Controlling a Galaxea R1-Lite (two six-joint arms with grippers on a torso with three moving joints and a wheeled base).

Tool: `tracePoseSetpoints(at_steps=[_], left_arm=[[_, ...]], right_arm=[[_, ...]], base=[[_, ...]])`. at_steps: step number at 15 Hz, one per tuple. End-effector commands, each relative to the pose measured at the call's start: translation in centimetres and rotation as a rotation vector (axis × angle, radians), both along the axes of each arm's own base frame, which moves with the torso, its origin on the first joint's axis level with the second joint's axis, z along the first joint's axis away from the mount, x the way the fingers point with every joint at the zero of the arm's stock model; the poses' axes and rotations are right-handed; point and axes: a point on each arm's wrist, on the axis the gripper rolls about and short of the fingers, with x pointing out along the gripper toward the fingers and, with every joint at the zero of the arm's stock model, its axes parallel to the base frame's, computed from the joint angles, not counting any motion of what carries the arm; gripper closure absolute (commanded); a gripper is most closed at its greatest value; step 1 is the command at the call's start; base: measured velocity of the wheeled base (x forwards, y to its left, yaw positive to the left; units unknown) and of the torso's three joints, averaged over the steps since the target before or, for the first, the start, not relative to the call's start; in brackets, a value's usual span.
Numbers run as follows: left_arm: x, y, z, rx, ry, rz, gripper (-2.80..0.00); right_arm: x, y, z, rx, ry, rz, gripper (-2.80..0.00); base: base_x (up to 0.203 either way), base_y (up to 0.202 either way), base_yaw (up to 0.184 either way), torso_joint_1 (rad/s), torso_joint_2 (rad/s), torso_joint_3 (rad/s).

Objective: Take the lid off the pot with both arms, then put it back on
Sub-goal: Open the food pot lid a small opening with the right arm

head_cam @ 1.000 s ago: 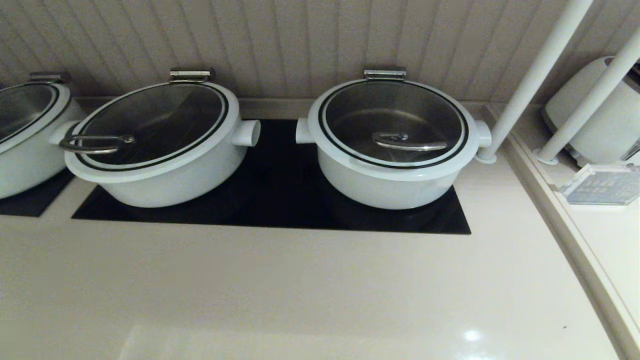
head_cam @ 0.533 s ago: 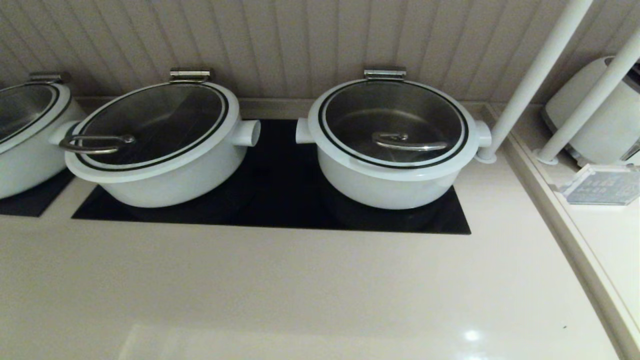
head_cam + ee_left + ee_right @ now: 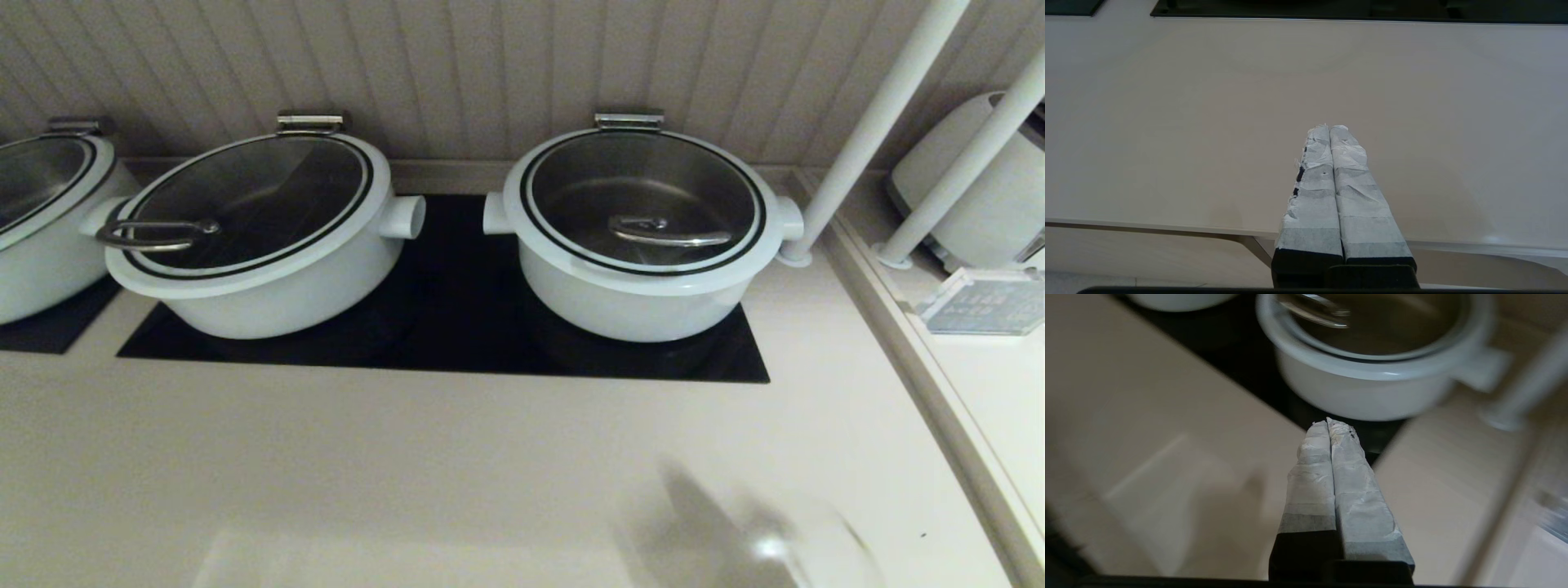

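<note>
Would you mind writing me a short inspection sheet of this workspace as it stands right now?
Surface: beige counter with a black glass panel set in it.
Job's things: lid closed on the pot; bar handle untouched.
Clutter: second white pot with loop-handled lid beside it on the robot's left; part of a third pot further left.
Grippers: left pincer shut, above bare counter near its front edge; right pincer shut, empty, pointing at the pot and not touching it.
Cables: nothing seen.
Surroundings: ribbed wall behind; two white poles and a white appliance on the robot's right.
</note>
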Motion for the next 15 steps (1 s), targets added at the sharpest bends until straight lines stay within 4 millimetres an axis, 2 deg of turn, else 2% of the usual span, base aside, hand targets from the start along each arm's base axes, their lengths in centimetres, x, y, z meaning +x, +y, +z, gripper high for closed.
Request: tracePoseSetpoints(at_steps=[1, 6, 12, 15], left_arm=[[0.0, 0.0, 0.0, -0.001, -0.001, 0.001, 0.00], [0.0, 0.0, 0.0, -0.001, -0.001, 0.000, 0.00], [0.0, 0.0, 0.0, -0.001, -0.001, 0.000, 0.00], [0.0, 0.0, 0.0, -0.001, -0.001, 0.001, 0.00]], right_arm=[[3.2, 0.2, -0.8, 0.019, 0.113, 0.104, 0.00], [5.7, 1.7, -1.2, 0.087, 0.167, 0.255, 0.00], [11.3, 3.5, -2.1, 0.117, 0.134, 0.310, 0.00], [13.3, 4.6, -3.1, 0.113, 0.153, 0.309, 0.00]], base=[[0.000, 0.000, 0.000, 0.000, 0.00, 0.000], [0.000, 0.000, 0.000, 0.000, 0.00, 0.000], [0.000, 0.000, 0.000, 0.000, 0.00, 0.000], [0.000, 0.000, 0.000, 0.000, 0.00, 0.000]])
